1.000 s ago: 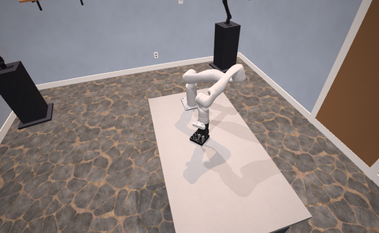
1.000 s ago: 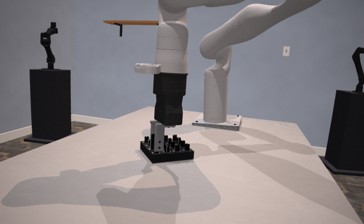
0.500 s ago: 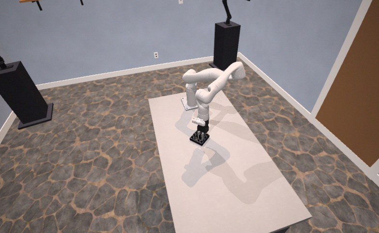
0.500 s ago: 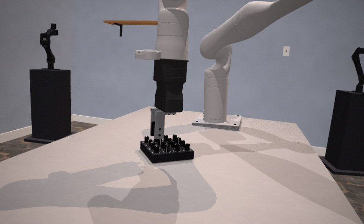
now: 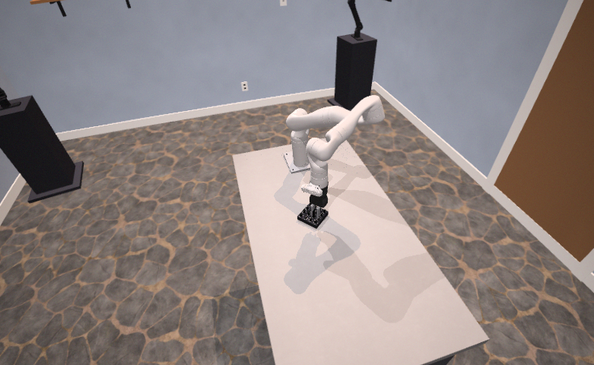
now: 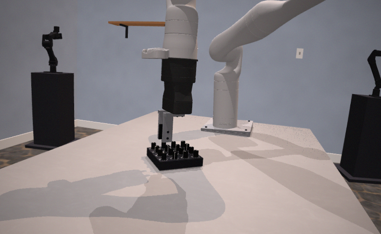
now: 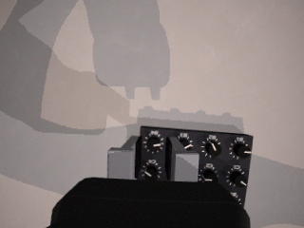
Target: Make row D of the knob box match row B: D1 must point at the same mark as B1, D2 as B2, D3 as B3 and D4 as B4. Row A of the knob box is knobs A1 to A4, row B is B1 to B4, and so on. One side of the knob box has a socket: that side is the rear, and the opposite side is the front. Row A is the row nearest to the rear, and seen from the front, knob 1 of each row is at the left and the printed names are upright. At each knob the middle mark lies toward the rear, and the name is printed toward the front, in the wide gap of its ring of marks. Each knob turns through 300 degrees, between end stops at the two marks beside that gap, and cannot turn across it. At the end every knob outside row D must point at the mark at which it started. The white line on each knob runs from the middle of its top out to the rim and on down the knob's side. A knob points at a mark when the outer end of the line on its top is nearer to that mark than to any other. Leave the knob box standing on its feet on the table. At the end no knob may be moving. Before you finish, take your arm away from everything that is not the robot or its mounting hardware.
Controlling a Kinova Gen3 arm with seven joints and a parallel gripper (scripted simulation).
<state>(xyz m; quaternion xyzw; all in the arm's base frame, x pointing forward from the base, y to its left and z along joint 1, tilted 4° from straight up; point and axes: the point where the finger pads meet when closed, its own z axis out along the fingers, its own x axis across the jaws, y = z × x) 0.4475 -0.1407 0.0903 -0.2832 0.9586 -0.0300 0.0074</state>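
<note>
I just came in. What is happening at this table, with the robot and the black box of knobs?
A white robot arm has its end effector over the knob box, which stands on the table. The fingers are apart and hold no knob; knob D4 shows between them in the wrist view. The job is to make row D match row B. Row B is mostly hidden there, so I cannot tell whether they match.
</note>
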